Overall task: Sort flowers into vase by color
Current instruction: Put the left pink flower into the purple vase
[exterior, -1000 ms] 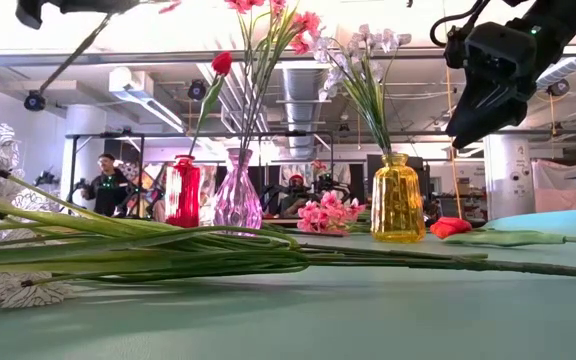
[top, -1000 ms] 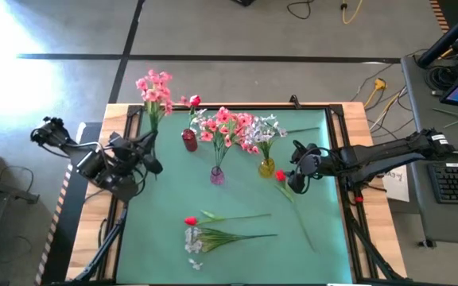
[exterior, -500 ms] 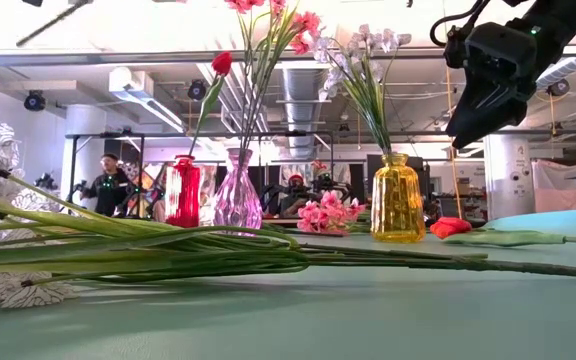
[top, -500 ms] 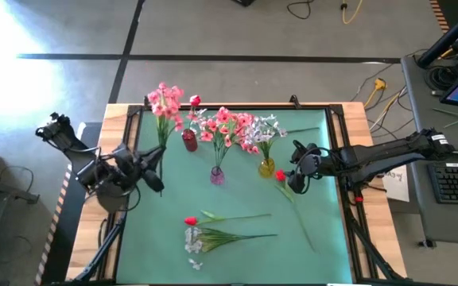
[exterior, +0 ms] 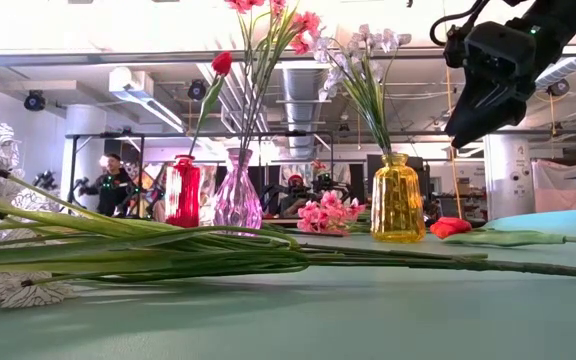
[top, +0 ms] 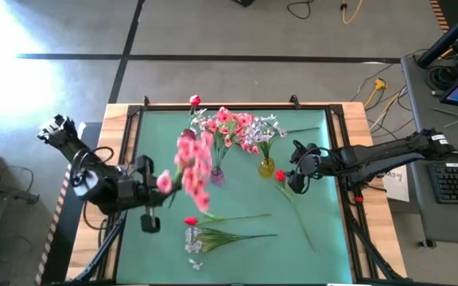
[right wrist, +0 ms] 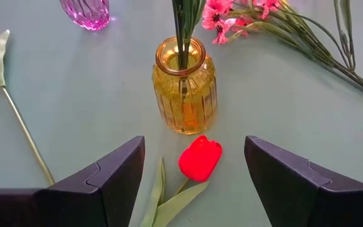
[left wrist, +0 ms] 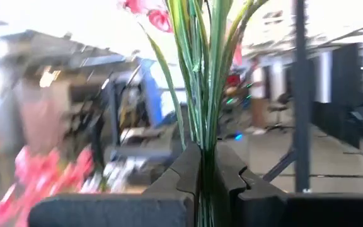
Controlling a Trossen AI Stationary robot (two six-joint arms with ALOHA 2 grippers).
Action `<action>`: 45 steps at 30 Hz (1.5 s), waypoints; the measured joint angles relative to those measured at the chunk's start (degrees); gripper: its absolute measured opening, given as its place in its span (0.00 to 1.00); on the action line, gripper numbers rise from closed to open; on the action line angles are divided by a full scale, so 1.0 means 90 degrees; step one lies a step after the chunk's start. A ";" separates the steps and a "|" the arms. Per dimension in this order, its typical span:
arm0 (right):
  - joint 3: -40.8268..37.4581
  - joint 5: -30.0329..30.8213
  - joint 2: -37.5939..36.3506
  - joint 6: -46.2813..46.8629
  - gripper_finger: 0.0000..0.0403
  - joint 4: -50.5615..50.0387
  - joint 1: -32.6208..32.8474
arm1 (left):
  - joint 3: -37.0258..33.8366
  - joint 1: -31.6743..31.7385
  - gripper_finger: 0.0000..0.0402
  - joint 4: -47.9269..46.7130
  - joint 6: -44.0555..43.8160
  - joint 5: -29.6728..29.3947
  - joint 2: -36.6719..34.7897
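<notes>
3 vases hold flowers: red vase (exterior: 182,192), pink vase (exterior: 237,190), yellow vase (right wrist: 184,93). Left gripper (top: 151,191) pinches a pink spray (top: 191,168) above the mat. Right gripper (right wrist: 191,167), spread, hovers over a red tulip (right wrist: 200,157). Stems (top: 225,226) near the front edge remain unsorted.

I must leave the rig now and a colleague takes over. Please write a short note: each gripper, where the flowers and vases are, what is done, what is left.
Left gripper: fingers shut on the stems of a pink spray, held above the mat near the pink vase.
Right gripper: fingers open, low over a red tulip lying beside the yellow vase.
Done: red vase holds one red flower, the pink vase holds pink flowers, the yellow vase holds white ones.
Left: place the held pink spray; put in the red tulip by the yellow vase, the red flower and white spray at the front, and the pink spray lying behind the vases.
</notes>
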 joint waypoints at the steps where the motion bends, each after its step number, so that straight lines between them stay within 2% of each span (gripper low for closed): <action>1: 0.0000 -0.0002 0.0000 0.0000 0.66 0.0000 0.0000 | 0.0000 0.0005 0.00 0.0147 0.0269 0.0181 0.0063; 4: 0.0000 0.0000 0.0000 -0.0038 0.66 0.0000 0.0000 | -0.0004 0.0058 0.00 0.0389 0.0742 0.0541 0.0268; 9: -0.0005 0.0023 0.0000 -0.0086 0.66 0.0002 0.0000 | -0.0015 0.0235 0.00 0.0632 0.0877 0.0549 0.0576; 12: -0.0005 0.0046 0.0000 -0.0096 0.66 0.0007 0.0000 | -0.0055 0.0395 0.00 0.0638 0.0875 0.0625 0.0758; 18: -0.0005 0.0046 0.0000 -0.0153 0.66 0.0084 -0.0002 | -0.0090 0.0714 0.00 0.0648 0.0711 0.1218 0.1062; 23: -0.0005 0.0046 0.0000 -0.0227 0.66 0.0165 -0.0002 | -0.0095 0.0931 0.00 0.0644 0.0497 0.1342 0.1262; 29: -0.0005 0.0046 0.0000 -0.0226 0.66 0.0167 -0.0002 | -0.0095 0.1248 0.00 0.0652 0.0112 0.2103 0.1479; 36: -0.0005 0.0047 0.0000 -0.0219 0.66 0.0165 -0.0002 | -0.0095 0.1765 0.00 0.0846 -0.0231 0.3420 0.1804; 41: -0.0005 0.0046 0.0000 -0.0216 0.66 0.0168 -0.0002 | -0.0146 0.2124 0.00 0.1435 -0.0245 0.3774 0.2148; 45: -0.0005 0.0046 0.0000 -0.0214 0.66 0.0169 -0.0002 | -0.0464 0.2396 0.00 0.2397 -0.0299 0.4099 0.2325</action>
